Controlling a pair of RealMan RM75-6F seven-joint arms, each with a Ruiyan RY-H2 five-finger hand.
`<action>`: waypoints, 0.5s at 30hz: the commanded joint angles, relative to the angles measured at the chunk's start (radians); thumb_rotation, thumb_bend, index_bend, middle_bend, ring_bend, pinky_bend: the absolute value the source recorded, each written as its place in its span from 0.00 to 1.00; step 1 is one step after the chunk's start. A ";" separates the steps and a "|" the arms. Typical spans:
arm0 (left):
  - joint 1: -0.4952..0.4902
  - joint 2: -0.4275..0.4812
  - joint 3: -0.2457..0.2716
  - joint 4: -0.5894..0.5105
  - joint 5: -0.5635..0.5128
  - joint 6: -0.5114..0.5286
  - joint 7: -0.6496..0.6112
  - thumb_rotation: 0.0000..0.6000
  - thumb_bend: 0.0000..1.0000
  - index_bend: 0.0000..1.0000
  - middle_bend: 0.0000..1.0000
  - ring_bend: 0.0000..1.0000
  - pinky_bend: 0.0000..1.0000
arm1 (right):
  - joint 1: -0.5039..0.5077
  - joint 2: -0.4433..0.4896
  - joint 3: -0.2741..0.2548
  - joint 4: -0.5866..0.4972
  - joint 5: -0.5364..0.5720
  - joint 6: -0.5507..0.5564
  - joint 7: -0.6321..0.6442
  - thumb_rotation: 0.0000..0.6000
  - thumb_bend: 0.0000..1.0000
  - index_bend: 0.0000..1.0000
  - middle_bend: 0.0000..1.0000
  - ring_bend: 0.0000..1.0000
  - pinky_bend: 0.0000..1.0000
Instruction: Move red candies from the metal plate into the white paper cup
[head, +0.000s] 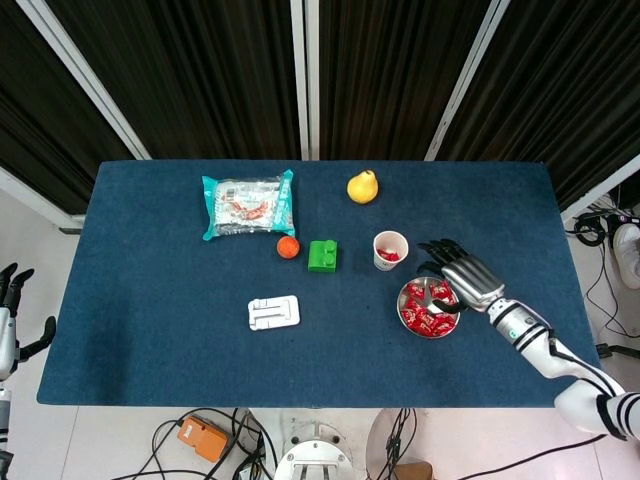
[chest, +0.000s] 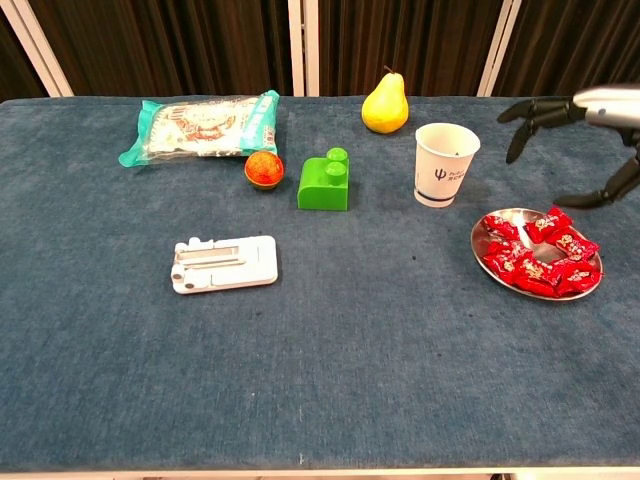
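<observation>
A metal plate (head: 404, 304) (chest: 480, 238) holds several red wrapped candies (head: 425, 310) (chest: 538, 255) at the table's right. Up and to its left stands the white paper cup (head: 390, 249) (chest: 445, 165), upright, with red candy visible inside it in the head view. My right hand (head: 462, 277) (chest: 583, 130) hovers over the plate's right part, fingers spread and holding nothing. My left hand (head: 10, 318) hangs off the table's left edge, fingers apart and empty; the chest view does not show it.
A yellow pear (head: 362, 186) stands behind the cup. A green block (head: 322, 256) and a small orange ball (head: 288, 247) lie left of the cup. A snack bag (head: 247, 204) sits further back left, and a white flat holder (head: 274, 312) lies nearer the front.
</observation>
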 joint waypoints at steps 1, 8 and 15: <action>0.000 0.000 -0.001 0.000 -0.003 0.000 0.000 1.00 0.35 0.11 0.00 0.00 0.00 | -0.012 -0.019 -0.015 0.019 -0.009 -0.008 0.011 1.00 0.44 0.38 0.09 0.00 0.00; 0.001 0.002 -0.003 0.002 -0.006 0.000 -0.004 1.00 0.35 0.11 0.00 0.00 0.00 | -0.019 -0.075 -0.038 0.073 -0.029 -0.035 0.030 1.00 0.44 0.42 0.09 0.00 0.00; 0.001 0.003 -0.003 0.003 -0.005 -0.003 -0.009 1.00 0.35 0.11 0.00 0.00 0.00 | -0.011 -0.117 -0.035 0.122 -0.043 -0.047 0.037 1.00 0.44 0.44 0.09 0.00 0.00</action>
